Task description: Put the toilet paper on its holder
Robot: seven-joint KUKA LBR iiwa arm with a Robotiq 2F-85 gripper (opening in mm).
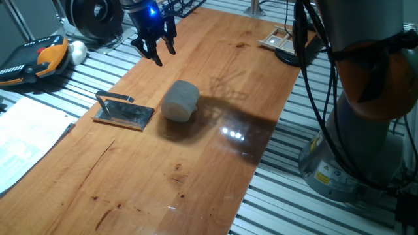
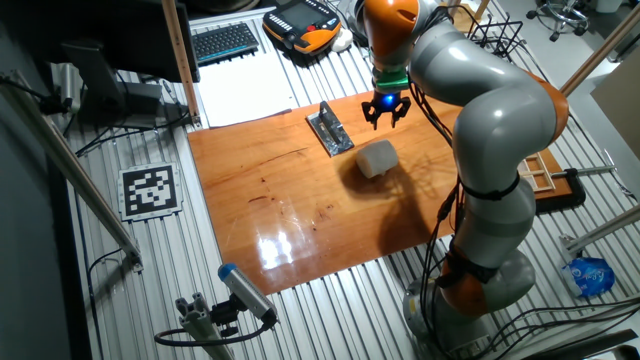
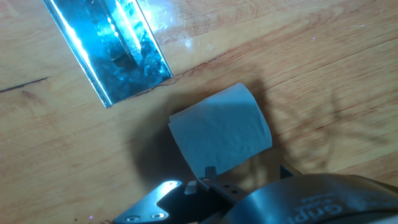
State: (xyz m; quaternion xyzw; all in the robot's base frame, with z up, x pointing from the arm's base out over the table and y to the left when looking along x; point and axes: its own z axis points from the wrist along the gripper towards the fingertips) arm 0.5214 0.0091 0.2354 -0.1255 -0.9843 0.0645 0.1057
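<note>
Hand view: pincer tips show near bottom edge.
Pincer (image 1: pixel 155 47): open, empty, above desk (image 1: pixel 196 170).
Toilet paper (image 1: pixel 179 100): on its side, just right of holder (image 1: pixel 124 112).
Holder bar: blurred by glare.

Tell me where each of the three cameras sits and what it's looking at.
One fixed view: low at the table's edge, looking across the toilet paper and holder; claw and arm base show.
The other fixed view: high up on a different side, looking down on the table; nearly the whole arm shows.
Hand view: on the hand, looking down; only claw parts show at the bottom edge.
All three share the toilet paper and holder.
</note>
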